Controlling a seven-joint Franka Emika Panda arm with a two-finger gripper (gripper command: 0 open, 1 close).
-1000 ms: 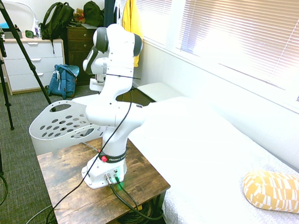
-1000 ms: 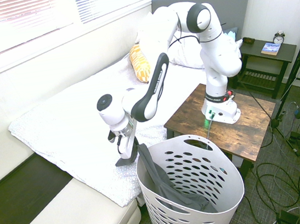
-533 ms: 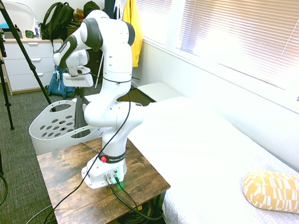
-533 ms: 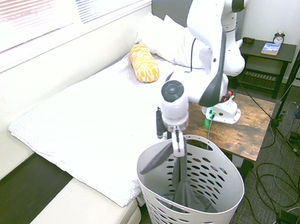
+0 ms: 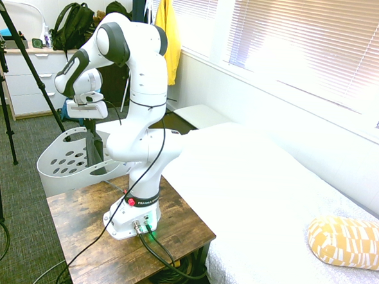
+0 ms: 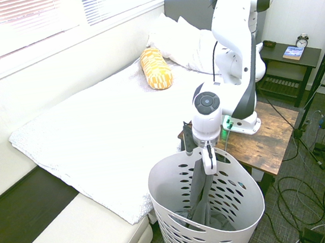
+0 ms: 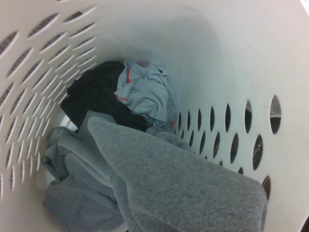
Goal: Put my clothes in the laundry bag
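Grey carpet (image 5: 27, 171) underlies the laundry bag (image 6: 245, 206) beside the bed (image 6: 92, 136), fingers (image 6: 208, 164) clenched on the clothes (image 6: 199, 197).

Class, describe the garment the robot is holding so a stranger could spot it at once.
Find the white laundry basket beside the bed. The grey garment hangs from the gripper down into it, unlike the light and dark clothes lying crumpled at the bottom.

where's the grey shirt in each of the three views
First exterior view: grey shirt hangs as a dark strip under the gripper, at left.
Second exterior view: shirt drapes from the gripper into the laundry basket, lower centre.
Wrist view: shirt fills the foreground.
Shared landmark: the basket's oval holes.
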